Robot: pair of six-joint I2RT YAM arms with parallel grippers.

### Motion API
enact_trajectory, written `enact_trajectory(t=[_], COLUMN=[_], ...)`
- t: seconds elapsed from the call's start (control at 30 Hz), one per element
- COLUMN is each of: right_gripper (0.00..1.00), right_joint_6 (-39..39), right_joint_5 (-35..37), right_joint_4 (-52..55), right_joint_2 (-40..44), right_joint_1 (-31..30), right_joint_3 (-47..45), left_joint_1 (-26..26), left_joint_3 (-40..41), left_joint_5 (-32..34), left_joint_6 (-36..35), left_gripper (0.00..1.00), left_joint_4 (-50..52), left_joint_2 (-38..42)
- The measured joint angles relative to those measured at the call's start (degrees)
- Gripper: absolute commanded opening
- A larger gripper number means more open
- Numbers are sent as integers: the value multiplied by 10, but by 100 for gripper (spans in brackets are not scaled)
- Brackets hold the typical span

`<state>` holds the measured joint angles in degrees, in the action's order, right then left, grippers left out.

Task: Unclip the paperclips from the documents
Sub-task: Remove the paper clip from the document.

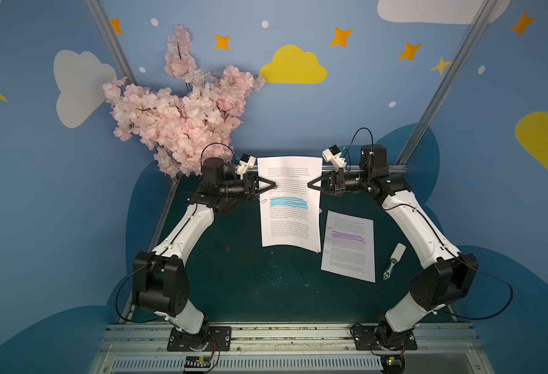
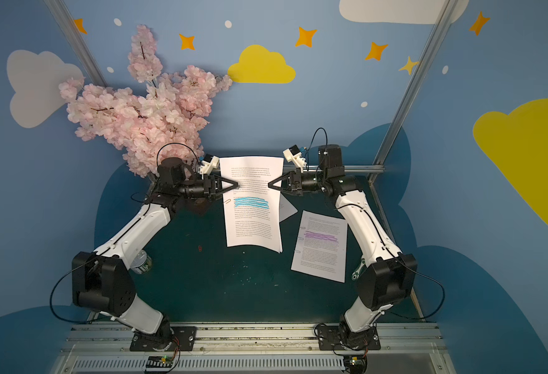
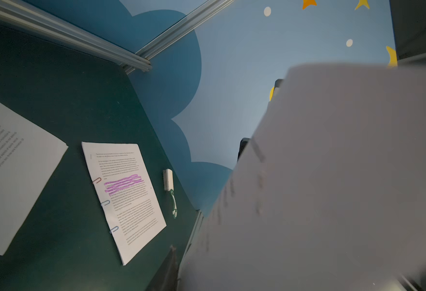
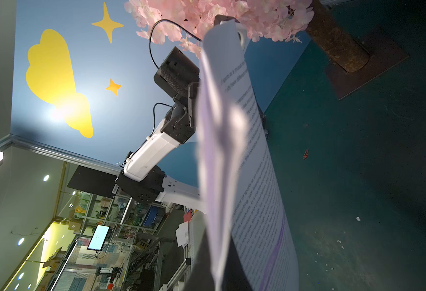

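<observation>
A document (image 1: 290, 213) with a blue highlighter band hangs in the air between both grippers. My left gripper (image 1: 274, 187) is shut on its left edge; whether a clip sits between the fingers is hidden. My right gripper (image 1: 309, 186) is shut on its right edge. A reddish paperclip (image 1: 262, 201) sits on the left edge, just below the left fingers. A second document (image 1: 348, 246) with a purple band lies flat at the right, with three paperclips (image 3: 105, 202) along its left edge. One red paperclip (image 1: 228, 248) lies loose on the mat. A third sheet (image 2: 287, 210) lies under the raised one.
A white brush with a green handle (image 1: 394, 260) lies right of the purple-band document. A pink blossom branch (image 1: 181, 107) stands at the back left on a rusty base (image 4: 337, 50). A bottle (image 2: 141, 262) shows under the left arm. Small white crumbs dot the mat's middle.
</observation>
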<state>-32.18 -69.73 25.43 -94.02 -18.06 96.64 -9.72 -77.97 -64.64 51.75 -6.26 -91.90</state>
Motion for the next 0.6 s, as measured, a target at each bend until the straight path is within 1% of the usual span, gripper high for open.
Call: enact_trajectory(t=[0.07,0.13,0.2,0.27,0.43,0.6], right_gripper=[0,0,0,0,0,0], right_joint_6=[0,2,9,14,23,21], right_joint_5=[0,0,0,1,2,1], right_joint_4=[0,2,8,16,25,22], right_joint_2=[0,0,1,3,4,4], right_joint_1=[4,11,18,24,34,34], right_joint_3=[0,0,-2,-3,-5,-5], left_joint_1=[2,5,8,11,15,13], left_joint_3=[-10,-19,-23,-23,-23,-23], left_joint_5=[-2,-3,-4,-4,-5,-9], left_joint_6=[-3,-7,-12,-14,-16,-19], left_gripper=[38,48,53,51,43,43], left_joint_4=[9,15,19,26,40,48], left_joint_2=[-1,-1,-1,-1,-1,-1])
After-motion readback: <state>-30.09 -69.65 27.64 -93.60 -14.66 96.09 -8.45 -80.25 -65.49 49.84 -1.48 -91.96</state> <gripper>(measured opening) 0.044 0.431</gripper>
